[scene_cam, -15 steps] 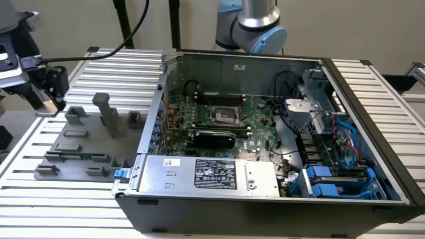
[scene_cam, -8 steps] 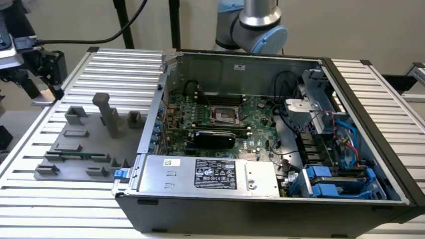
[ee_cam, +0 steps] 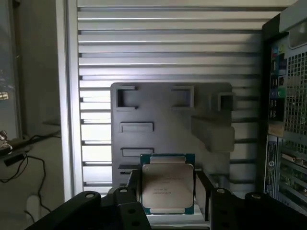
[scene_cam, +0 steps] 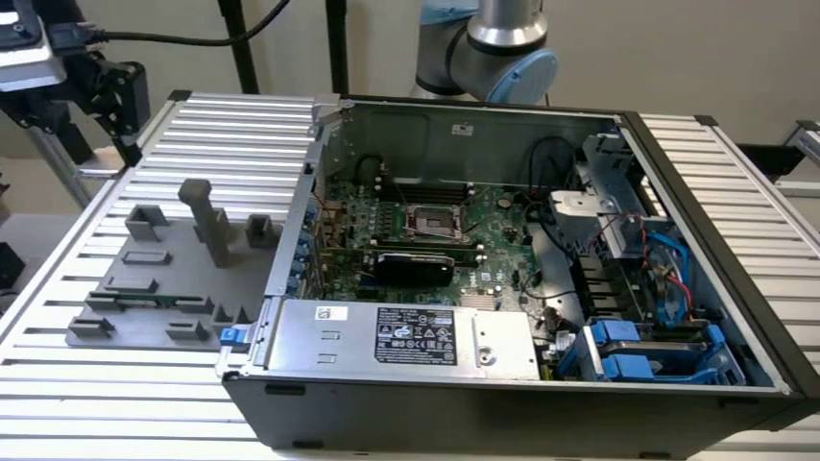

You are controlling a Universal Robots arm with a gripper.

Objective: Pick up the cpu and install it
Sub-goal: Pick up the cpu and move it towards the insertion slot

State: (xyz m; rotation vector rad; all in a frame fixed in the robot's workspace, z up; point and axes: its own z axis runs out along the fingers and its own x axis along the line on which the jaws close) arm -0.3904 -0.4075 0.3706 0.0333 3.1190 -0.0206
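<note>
Cpu [ee_cam: 166, 184] gripped between end effector [ee_cam: 168, 181] fingers, grey tray [ee_cam: 163, 115] beyond; socket [scene_cam: 431, 223] well apart, inside case [scene_cam: 513, 120].

An open computer case [scene_cam: 487, 134] sat on the ribbed tabletop [scene_cam: 90, 384], a silver power-supply box [scene_cam: 397, 336] inside, a grey slotted fixture plate [scene_cam: 180, 274] just beside it at the exterior view's left
</note>
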